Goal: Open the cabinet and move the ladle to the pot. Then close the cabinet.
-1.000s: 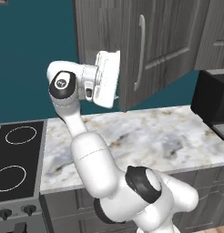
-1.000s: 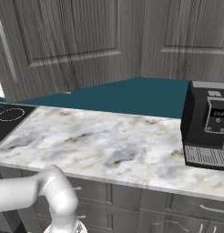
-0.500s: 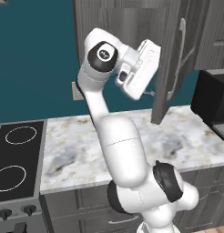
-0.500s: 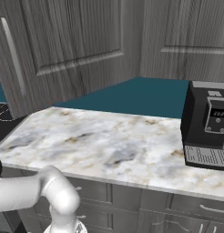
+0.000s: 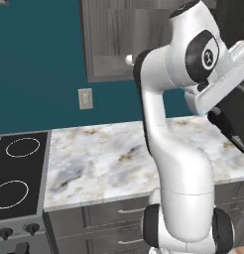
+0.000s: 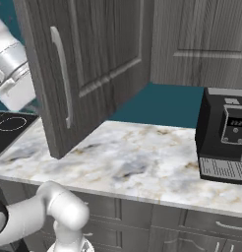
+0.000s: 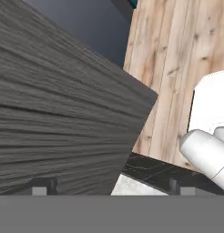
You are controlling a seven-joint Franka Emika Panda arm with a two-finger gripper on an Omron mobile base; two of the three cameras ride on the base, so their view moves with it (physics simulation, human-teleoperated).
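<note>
The cabinet door (image 6: 101, 59) of dark grey wood grain stands swung wide open over the counter, its long silver bar handle (image 6: 61, 74) facing the right base view. In the left base view the open cabinet (image 5: 121, 39) shows above the counter, with the door's dark edge (image 5: 235, 119) at the right. My raised hand (image 5: 220, 84) is against the door's inner side, at the left in the right base view (image 6: 12, 74). My gripper (image 7: 110, 187) is open, its fingertips (image 7: 41, 186) set wide apart in front of the door face (image 7: 54, 118), holding nothing. The ladle's white bowl shows in the open cabinet in the left base view, and the pot is out of view.
A marble counter (image 6: 137, 162) runs below the door. A black coffee machine (image 6: 225, 133) stands on its right end. A black stove top with ring burners (image 5: 17, 163) lies at the left. A wall outlet (image 5: 85, 98) sits on the teal wall. Drawer fronts (image 6: 142, 221) run under the counter.
The cabinet door has swung much further open to the right, and my arm and hand have swept right with it. The gripper has stayed open.
</note>
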